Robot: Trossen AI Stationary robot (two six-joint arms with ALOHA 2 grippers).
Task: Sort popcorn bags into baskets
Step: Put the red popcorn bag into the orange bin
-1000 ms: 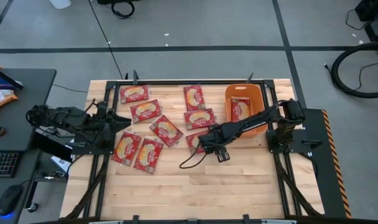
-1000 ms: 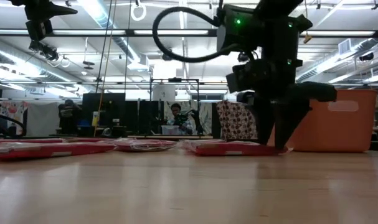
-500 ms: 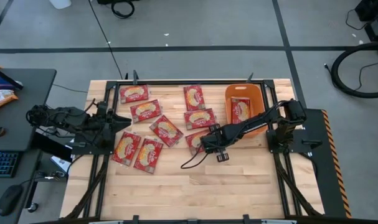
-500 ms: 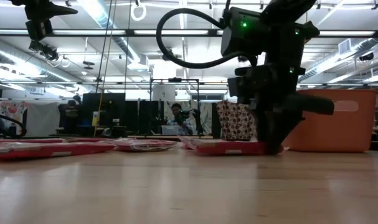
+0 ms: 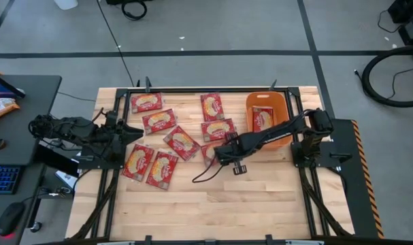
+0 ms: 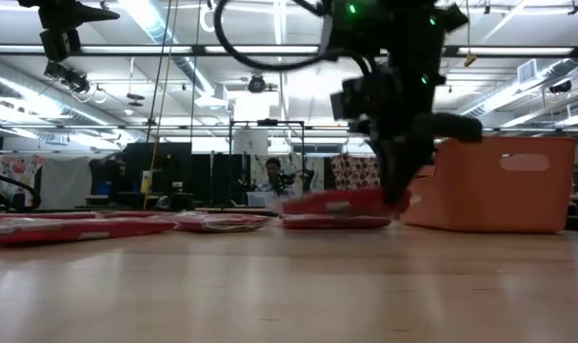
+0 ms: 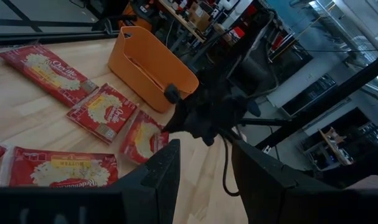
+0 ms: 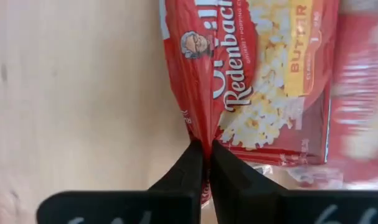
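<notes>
My right gripper point(image 5: 222, 154) is shut on the edge of a red popcorn bag point(image 5: 210, 151) near the table's middle. In the right wrist view the fingers point(image 8: 193, 163) pinch the wrapper's crumpled edge, on the popcorn bag point(image 8: 263, 74). The low view shows this bag point(image 6: 338, 201) tilted up off another bag below. The orange basket point(image 5: 250, 103) stands at the back right with one bag point(image 5: 262, 118) inside. Several more bags lie flat, among them one point(image 5: 146, 102) at the back left and one point(image 5: 162, 169) nearer the front. My left gripper point(image 5: 135, 131) waits open at the left side.
A black cable point(image 5: 205, 174) loops from the right wrist over the wood. A desk point(image 5: 15, 129) with a keyboard and mouse stands left of the table. Metal frame rails run along both table sides. People show far off in the room in the low view.
The right gripper's fingers have closed on the bag's edge and raised that edge off the table, shifting slightly left. The left arm has not moved.
</notes>
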